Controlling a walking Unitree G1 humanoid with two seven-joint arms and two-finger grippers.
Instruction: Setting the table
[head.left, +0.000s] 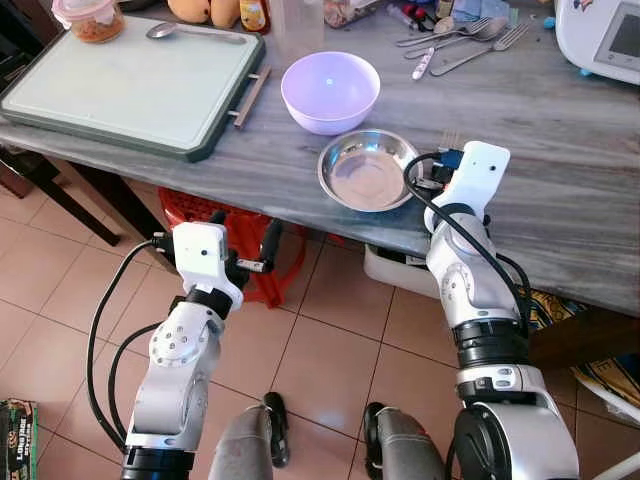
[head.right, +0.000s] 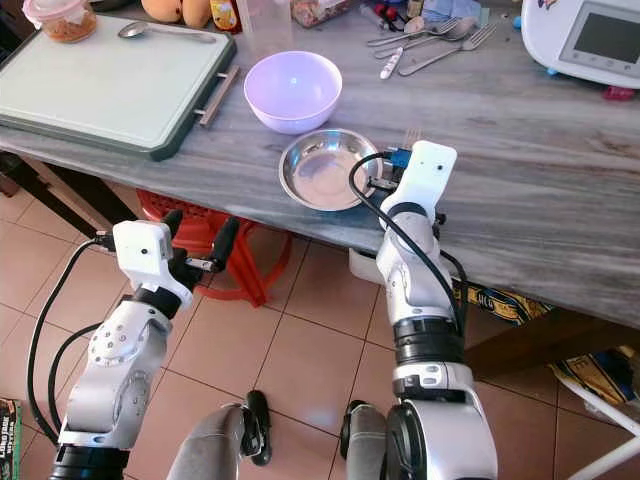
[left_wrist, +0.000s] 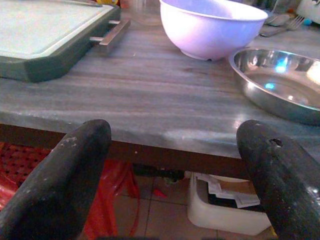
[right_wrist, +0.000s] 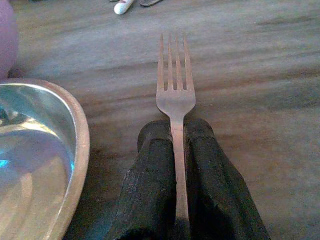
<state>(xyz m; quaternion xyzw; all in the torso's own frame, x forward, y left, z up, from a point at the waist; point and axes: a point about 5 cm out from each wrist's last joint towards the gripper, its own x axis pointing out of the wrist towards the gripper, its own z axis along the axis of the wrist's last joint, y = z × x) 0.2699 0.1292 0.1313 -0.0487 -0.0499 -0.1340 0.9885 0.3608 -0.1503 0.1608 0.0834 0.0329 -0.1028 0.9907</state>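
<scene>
So your right gripper (right_wrist: 175, 131) has its two black fingers clamped on the handle of a silver metal fork (right_wrist: 174, 90), tines pointing away, low over the grey wood-grain table (head.left: 560, 150) just beside the shallow round steel dish (head.left: 366, 170). A lilac plastic bowl (head.left: 330, 91) sits right behind that dish. Your left gripper (head.left: 243, 245) is just in front of the table edge, fingers spread wide, holding nothing.

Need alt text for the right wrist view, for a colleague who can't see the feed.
The right gripper is shut on a fork, handle clamped between the two black fingers, tines pointing away over the grey wooden table. A steel bowl sits right beside the fork.
</scene>
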